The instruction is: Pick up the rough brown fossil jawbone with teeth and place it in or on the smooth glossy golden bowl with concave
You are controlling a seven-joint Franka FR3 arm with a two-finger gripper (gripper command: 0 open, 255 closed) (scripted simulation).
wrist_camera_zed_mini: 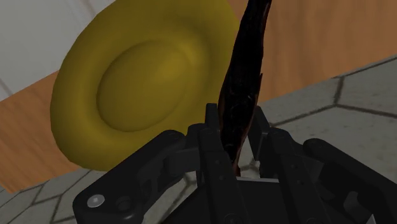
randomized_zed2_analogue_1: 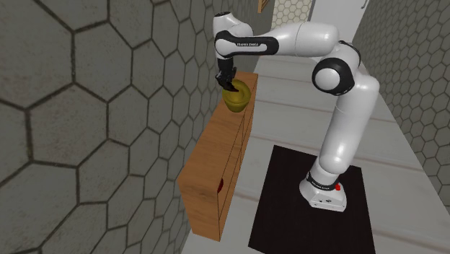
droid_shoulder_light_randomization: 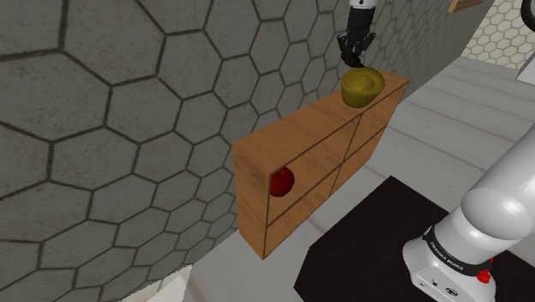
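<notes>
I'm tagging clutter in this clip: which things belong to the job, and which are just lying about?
Job:
dark jawbone, clasped in the end effector
golden bowl

Lying about:
red round object at the wooden cabinet's front
black mat

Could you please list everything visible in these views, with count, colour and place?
bowl: 1, glossy golden yellow, on the cabinet top's far end
jawbone: 1, dark brown, in the end effector, close by the bowl
cabinet: 1, brown wood, against the wall
round thing: 1, red, at the cabinet's front face
mat: 1, black, on the floor under the arm
walls: at least 2, grey hexagon tiles
arm: 1, white, dark joints
end effector: 1, black, shut on the jawbone
</notes>
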